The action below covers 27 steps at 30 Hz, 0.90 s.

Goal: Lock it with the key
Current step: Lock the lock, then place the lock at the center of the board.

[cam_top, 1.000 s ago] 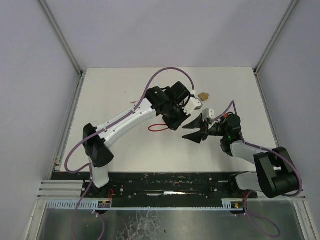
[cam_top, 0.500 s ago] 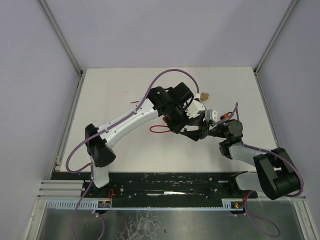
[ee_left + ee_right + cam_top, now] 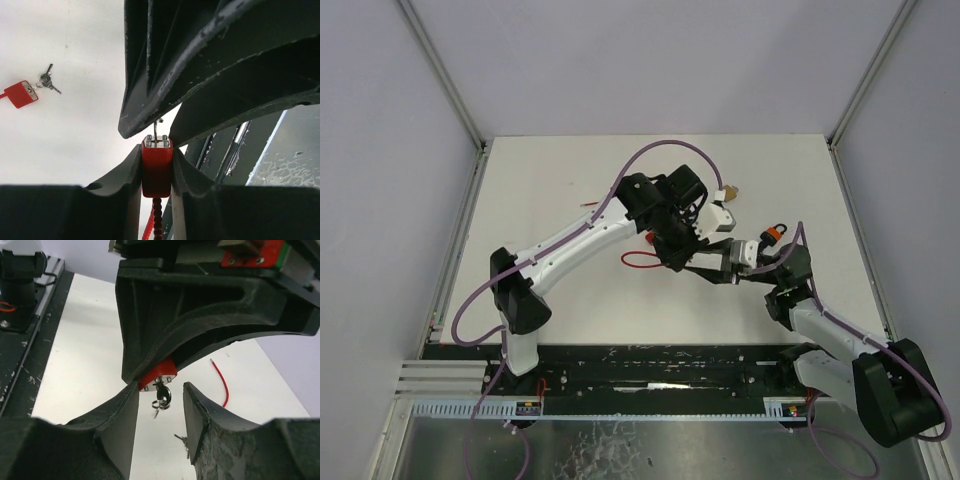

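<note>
My left hand [image 3: 156, 150] was clamped on the red padlock [image 3: 156, 175] above the table [image 3: 560, 190], and its key [image 3: 162, 396] pointed straight toward my right hand [image 3: 160, 388], whose fingers stood apart on both sides of the key, not yet gripping it.

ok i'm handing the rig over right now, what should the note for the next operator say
The left gripper is shut on the red padlock and holds it clear of the table.
The right gripper is open, with one finger on each side of the key, not gripping it yet.
The key appears seated in the padlock's keyhole, its ring hanging below.
A second red padlock with its own keys lies on the table.
Done: padlock picked up, right gripper lined up on the key.
Left: close on the key and turn it to lock.
</note>
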### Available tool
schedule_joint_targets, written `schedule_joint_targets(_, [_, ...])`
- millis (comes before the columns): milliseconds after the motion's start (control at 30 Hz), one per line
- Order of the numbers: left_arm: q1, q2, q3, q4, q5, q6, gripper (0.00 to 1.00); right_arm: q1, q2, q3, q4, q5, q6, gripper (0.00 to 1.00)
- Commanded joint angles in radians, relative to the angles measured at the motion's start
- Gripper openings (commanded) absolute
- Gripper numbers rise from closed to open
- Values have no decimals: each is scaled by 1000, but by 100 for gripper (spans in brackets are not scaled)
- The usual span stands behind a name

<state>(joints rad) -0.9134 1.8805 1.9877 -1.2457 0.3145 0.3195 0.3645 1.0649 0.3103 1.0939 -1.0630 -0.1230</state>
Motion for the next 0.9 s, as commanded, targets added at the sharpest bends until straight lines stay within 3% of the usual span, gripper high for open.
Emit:
schedule_joint_targets(0, [-4,-28,37,-11,64,37,0,14,-37,38,-206,53,-221,47])
schedule_joint_targets(267, [7,-36,23,24,105,51,0,16,-56,38,-216,97,-214,36])
schedule_joint_targets(467, [18,-44,8,50,112,59,0,14,-71,68,-272,71,-195,2])
schedule_joint_targets(633, [58,-125,-107,184,80,37,0,6,-97,109,-356,116,-179,0])
schedule_joint_targets(767, [89,-190,-236,384,74,-86,0,5,-108,234,-610,342,-216,0])
schedule_joint_targets(867, [94,-196,-326,518,54,-207,0,4,-120,288,-686,512,-198,0])
